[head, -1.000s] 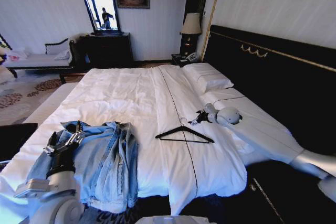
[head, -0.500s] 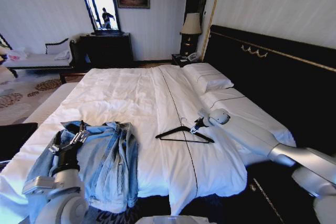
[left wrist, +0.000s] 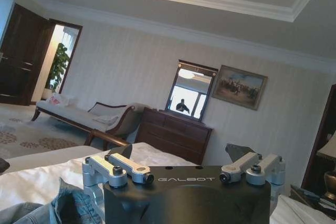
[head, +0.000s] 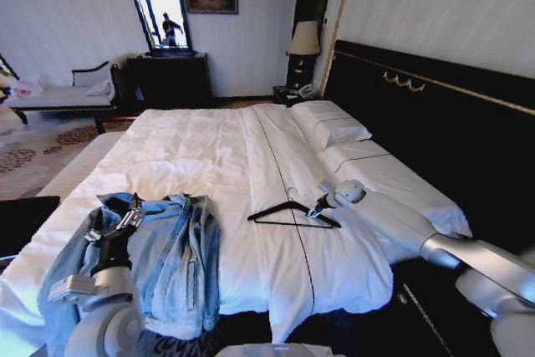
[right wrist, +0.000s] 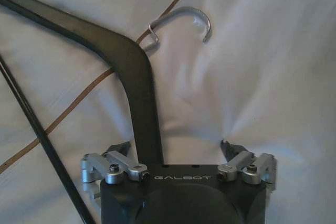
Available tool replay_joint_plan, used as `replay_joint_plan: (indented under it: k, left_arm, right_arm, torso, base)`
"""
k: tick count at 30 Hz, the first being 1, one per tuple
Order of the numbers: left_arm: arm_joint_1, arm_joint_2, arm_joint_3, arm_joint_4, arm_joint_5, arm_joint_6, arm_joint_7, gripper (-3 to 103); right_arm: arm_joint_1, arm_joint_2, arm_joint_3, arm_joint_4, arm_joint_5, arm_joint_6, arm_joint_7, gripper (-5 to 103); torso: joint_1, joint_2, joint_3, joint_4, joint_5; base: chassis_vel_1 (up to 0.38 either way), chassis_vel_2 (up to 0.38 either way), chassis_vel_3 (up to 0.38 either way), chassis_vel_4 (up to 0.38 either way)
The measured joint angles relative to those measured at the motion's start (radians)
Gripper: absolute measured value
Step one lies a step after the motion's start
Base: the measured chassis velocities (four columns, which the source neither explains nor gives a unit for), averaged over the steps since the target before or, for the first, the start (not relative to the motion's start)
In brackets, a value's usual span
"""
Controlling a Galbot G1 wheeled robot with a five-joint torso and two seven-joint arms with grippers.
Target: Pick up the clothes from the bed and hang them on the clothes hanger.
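Observation:
The light blue denim clothes lie crumpled at the front left of the white bed. My left gripper is raised just over them, open and holding nothing; the left wrist view has this gripper aimed at the room, with denim at its base. The black clothes hanger lies flat mid-bed. My right gripper sits low at the hanger's right arm. In the right wrist view the gripper is open, with the hanger's arm running between its fingers close to one fingertip; the wire hook lies beyond.
A tall black headboard lines the bed's right side, with pillows below it. A lamp and nightstand stand at the far corner. A dark dresser and a pale chaise longue stand across the room.
My right gripper has come down and nearer along the bed onto the hanger's right arm. The left gripper has shifted slightly right above the jacket. Jacket and hanger have not moved.

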Motion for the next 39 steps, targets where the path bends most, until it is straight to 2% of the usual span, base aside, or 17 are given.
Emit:
replay_joint_plan:
  k: [2, 3, 6, 8, 10, 13, 14, 15, 17, 20, 29, 32, 34, 37, 38, 39]
  left_arm:
    - [0.000, 0.000, 0.001, 0.000, 0.002, 0.001, 0.000, 100]
    - [0.000, 0.000, 0.001, 0.000, 0.002, 0.001, 0.000, 100]
    - [0.000, 0.000, 0.003, -0.001, 0.005, 0.001, 0.000, 100]
    - [0.002, 0.000, 0.004, -0.002, 0.006, 0.001, 0.000, 100]
    - [0.006, 0.000, 0.004, -0.007, 0.009, 0.001, 0.000, 100]
    - [0.007, 0.000, 0.004, -0.010, 0.009, 0.001, 0.001, 100]
    - [0.010, 0.000, 0.004, -0.013, 0.010, 0.001, 0.001, 100]
    - [0.012, 0.000, 0.004, -0.015, 0.012, -0.001, 0.001, 100]
    - [0.014, 0.000, 0.004, -0.016, 0.013, -0.002, 0.001, 100]
    - [0.021, 0.000, 0.003, -0.021, 0.017, -0.005, 0.001, 100]
    - [0.038, 0.000, 0.001, -0.040, 0.021, -0.005, 0.000, 100]
    - [0.046, 0.000, 0.004, -0.048, 0.027, -0.005, 0.000, 100]
    - [0.049, 0.000, 0.005, -0.049, 0.029, -0.005, 0.000, 100]
    - [0.053, 0.000, 0.004, -0.048, 0.035, -0.006, 0.000, 100]
    - [0.053, 0.000, 0.004, -0.048, 0.035, -0.006, 0.000, 100]
    - [0.054, 0.000, 0.002, -0.047, 0.036, -0.007, 0.000, 100]
  right_arm:
    - [-0.002, -0.005, 0.004, 0.008, -0.004, -0.002, -0.009, 85]
    - [-0.002, -0.005, 0.004, 0.008, -0.004, -0.002, -0.009, 85]
    - [-0.003, -0.014, 0.008, 0.024, -0.005, -0.002, -0.014, 69]
    - [-0.005, -0.017, 0.010, 0.030, -0.005, -0.002, -0.015, 69]
    - [-0.010, -0.028, 0.016, 0.050, -0.005, -0.002, -0.015, 58]
    - [-0.013, -0.034, 0.018, 0.061, -0.005, -0.002, -0.015, 52]
    - [-0.017, -0.043, 0.022, 0.072, -0.007, -0.002, -0.016, 41]
    - [-0.020, -0.047, 0.025, 0.077, -0.009, -0.002, -0.016, 37]
    - [-0.023, -0.051, 0.028, 0.082, -0.012, -0.001, -0.017, 37]
    - [-0.031, -0.066, 0.041, 0.108, -0.022, 0.023, -0.017, 21]
    - [-0.074, -0.150, 0.111, 0.307, -0.001, 0.118, 0.031, 19]
    - [-0.105, -0.200, 0.135, 0.415, -0.061, 0.200, 0.032, 19]
    - [-0.116, -0.212, 0.141, 0.447, -0.076, 0.221, 0.035, 19]
    - [-0.157, -0.235, 0.153, 0.504, -0.059, 0.312, 0.072, 19]
    - [-0.157, -0.235, 0.153, 0.504, -0.059, 0.312, 0.072, 19]
    - [-0.172, -0.237, 0.155, 0.516, -0.052, 0.348, 0.097, 19]
  torso:
    - [0.000, 0.000, 0.000, 0.0000, 0.0000]
    - [0.000, 0.000, 0.000, 0.0000, 0.0000]
    - [0.000, 0.000, 0.000, -0.0001, 0.0000]
    - [0.000, 0.000, 0.000, 0.0000, 0.0000]
    - [0.000, 0.000, 0.000, 0.0000, 0.0001]
    - [0.000, 0.000, 0.000, 0.0000, 0.0001]
    - [0.000, 0.000, 0.000, -0.0001, 0.0001]
    - [0.000, 0.000, 0.000, -0.0001, 0.0000]
    - [0.000, 0.000, 0.000, 0.0000, 0.0001]
    - [0.000, 0.000, 0.000, -0.0001, 0.0002]
    - [0.000, 0.000, 0.000, 0.0001, 0.0000]
    - [0.000, 0.000, 0.000, -0.0002, 0.0000]
    - [0.000, 0.000, 0.000, -0.0001, -0.0001]
    - [0.000, 0.000, 0.000, -0.0002, -0.0001]
    - [0.000, 0.000, 0.000, -0.0002, -0.0001]
    - [0.000, 0.000, 0.000, -0.0001, 0.0000]
  base:
    - [0.000, 0.000, 0.000, 0.000]
    - [0.000, 0.000, 0.000, 0.000]
    - [0.000, 0.000, 0.000, 0.000]
    - [0.000, 0.000, 0.000, 0.000]
    - [0.000, 0.000, 0.000, 0.000]
    - [0.000, 0.000, 0.000, 0.000]
    - [0.000, 0.000, 0.000, 0.000]
    - [0.000, 0.000, 0.000, 0.000]
    - [0.000, 0.000, 0.000, 0.000]
    - [0.000, 0.000, 0.000, 0.000]
    - [0.000, 0.000, 0.000, 0.000]
    - [0.000, 0.000, 0.000, 0.000]
    - [0.000, 0.000, 0.000, 0.000]
    - [0.000, 0.000, 0.000, 0.000]
    - [0.000, 0.000, 0.000, 0.000]
    - [0.000, 0.000, 0.000, 0.000]
